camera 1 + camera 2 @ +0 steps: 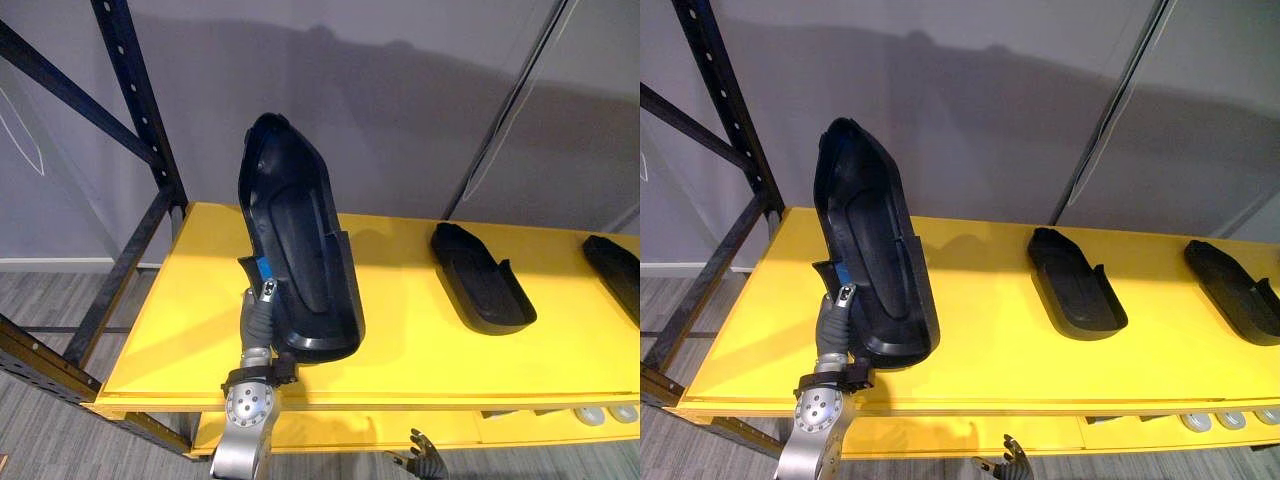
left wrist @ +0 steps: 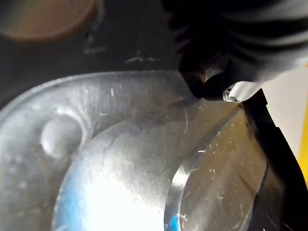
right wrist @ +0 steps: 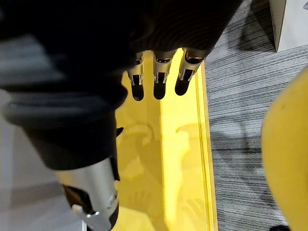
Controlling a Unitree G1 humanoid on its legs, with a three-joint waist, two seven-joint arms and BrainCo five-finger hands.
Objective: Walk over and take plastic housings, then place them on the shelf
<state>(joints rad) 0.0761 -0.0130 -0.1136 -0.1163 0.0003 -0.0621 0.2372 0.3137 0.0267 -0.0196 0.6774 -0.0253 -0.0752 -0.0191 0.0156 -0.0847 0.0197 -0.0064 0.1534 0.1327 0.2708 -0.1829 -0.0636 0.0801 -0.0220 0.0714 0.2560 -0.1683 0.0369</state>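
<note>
A long black plastic housing (image 1: 300, 230) stands nearly upright, hollow side facing me, over the left part of the yellow shelf (image 1: 420, 350). Its lower end is at or just above the shelf surface. My left hand (image 1: 262, 300) is shut on its lower left edge from behind, and the left wrist view shows the housing's glossy wall (image 2: 120, 159) pressed close to a fingertip (image 2: 231, 91). Two more black housings lie flat on the shelf, one in the middle (image 1: 482, 277) and one at the far right (image 1: 615, 272). Low in front of the shelf edge my right hand (image 1: 425, 462) hangs open, its fingers (image 3: 159, 82) straight.
A dark perforated rack post (image 1: 140, 110) and its braces rise at the shelf's left end. A grey wall closes the back. A lower yellow level (image 1: 330, 430) holds small pale parts (image 1: 600, 415) at the right. Bare shelf lies between the held housing and the middle one.
</note>
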